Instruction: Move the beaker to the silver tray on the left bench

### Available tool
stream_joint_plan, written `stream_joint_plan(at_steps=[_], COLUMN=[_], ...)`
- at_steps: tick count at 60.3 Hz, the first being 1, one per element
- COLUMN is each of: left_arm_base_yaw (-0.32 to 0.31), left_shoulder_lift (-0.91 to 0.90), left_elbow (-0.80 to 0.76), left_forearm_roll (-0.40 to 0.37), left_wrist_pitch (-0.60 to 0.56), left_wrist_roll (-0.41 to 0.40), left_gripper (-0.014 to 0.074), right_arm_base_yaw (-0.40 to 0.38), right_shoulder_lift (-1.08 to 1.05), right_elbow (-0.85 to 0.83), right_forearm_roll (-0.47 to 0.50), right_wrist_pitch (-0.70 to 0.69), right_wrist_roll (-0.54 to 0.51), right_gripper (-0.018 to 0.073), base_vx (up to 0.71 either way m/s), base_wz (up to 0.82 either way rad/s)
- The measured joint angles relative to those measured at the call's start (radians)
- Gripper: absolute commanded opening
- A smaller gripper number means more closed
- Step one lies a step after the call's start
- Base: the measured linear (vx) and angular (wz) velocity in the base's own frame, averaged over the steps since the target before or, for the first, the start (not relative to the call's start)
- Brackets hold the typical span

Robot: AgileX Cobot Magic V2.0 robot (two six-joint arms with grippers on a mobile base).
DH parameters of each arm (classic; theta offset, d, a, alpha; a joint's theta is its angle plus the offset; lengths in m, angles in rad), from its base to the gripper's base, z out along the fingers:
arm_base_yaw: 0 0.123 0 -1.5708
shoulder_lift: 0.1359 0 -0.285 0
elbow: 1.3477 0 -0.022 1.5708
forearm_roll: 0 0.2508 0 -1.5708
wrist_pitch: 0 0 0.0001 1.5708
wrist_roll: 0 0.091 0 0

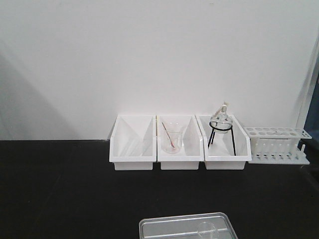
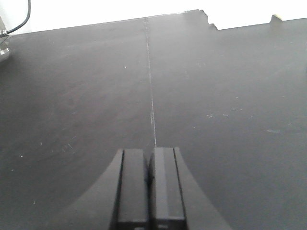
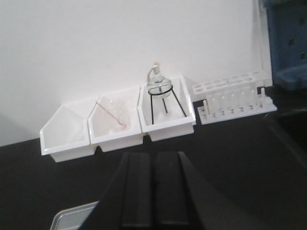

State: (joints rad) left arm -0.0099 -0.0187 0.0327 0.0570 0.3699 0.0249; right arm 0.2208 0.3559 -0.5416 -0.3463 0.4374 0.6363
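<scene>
The silver tray lies at the near edge of the black left bench, cut off by the bottom of the front view. The small clear beaker stands inside the tray, right of its middle, faint against the metal. Neither gripper appears in the front view. In the left wrist view my left gripper is shut on nothing, over bare black worktop. In the right wrist view my right gripper is shut and empty, with a corner of the silver tray to its lower left.
Three white bins line the white wall. The middle one holds a beaker with a reddish rod, the right one a round flask on a black stand. A white test-tube rack stands at the far right.
</scene>
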Motion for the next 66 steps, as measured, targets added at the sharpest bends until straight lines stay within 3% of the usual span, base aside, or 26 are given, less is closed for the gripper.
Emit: stream_joint_plan(at_steps=[11, 16, 33, 52, 66], left_arm_base_yaw=[0.000, 0.000, 0.000, 0.000, 0.000], left_shoulder_lift=[0.000, 0.000, 0.000, 0.000, 0.000], left_elbow=[0.000, 0.000, 0.000, 0.000, 0.000], left_forearm_roll=[0.000, 0.000, 0.000, 0.000, 0.000], left_wrist_pitch=[0.000, 0.000, 0.000, 0.000, 0.000], left_wrist_roll=[0.000, 0.000, 0.000, 0.000, 0.000], left_gripper=[0.0001, 0.0001, 0.0001, 0.0001, 0.0001], right_arm_base_yaw=[0.000, 0.000, -0.001, -0.110, -0.121], right_shoulder_lift=[-0.004, -0.040, -0.351, -0.367, -0.367], right_elbow=[0.104, 0.220, 0.551, 0.573, 0.573], right_forearm_roll=[0.282, 0.346, 0.359, 0.358, 0.359], right_wrist_pitch=[-0.061, -0.123, -0.223, -0.255, -0.257], right_wrist_roll=[-0.364, -0.437, -0.474, -0.476, -0.476], right_gripper=[-0.0011, -0.0011, -0.0011, -0.0011, -0.0011], base_vx=[0.00, 0.00, 0.00, 0.00, 0.00], base_wz=[0.00, 0.00, 0.00, 0.00, 0.00])
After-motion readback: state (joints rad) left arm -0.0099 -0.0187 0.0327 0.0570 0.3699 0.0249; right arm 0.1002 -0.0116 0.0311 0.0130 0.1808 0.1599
